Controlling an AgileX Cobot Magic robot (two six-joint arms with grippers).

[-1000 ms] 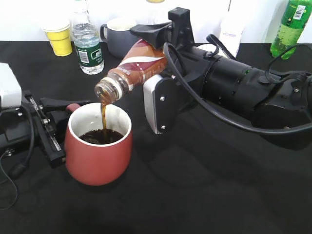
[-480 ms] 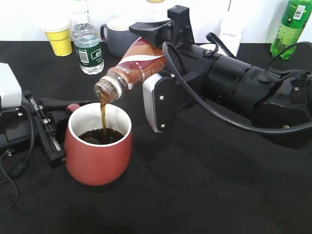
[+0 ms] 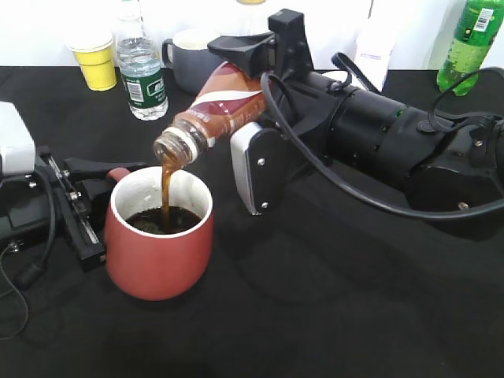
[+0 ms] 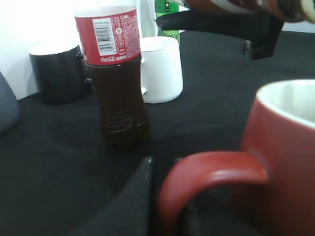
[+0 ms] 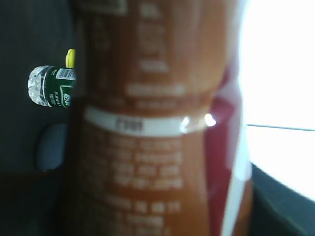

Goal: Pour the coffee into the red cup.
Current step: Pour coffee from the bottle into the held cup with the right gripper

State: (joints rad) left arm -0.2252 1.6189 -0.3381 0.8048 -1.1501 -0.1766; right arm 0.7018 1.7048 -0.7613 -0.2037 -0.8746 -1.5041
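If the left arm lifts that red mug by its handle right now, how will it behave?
The red mug probably feels heavy: it looks like thick ceramic and holds dark coffee. The liquid sits well below the rim, so mild tilting likely won't spill. Lifted by its handle alone, it may tip away from the grip.

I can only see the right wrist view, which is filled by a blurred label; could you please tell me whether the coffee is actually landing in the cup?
Observer: Yes, a brown stream falls from the tilted coffee bottle into the red cup.
Operator: Is the cup held?
Observer: The left gripper is at its handle; whether it grips is unclear.
Operator: Anything close by?
Observer: A cola bottle stands beyond the handle.
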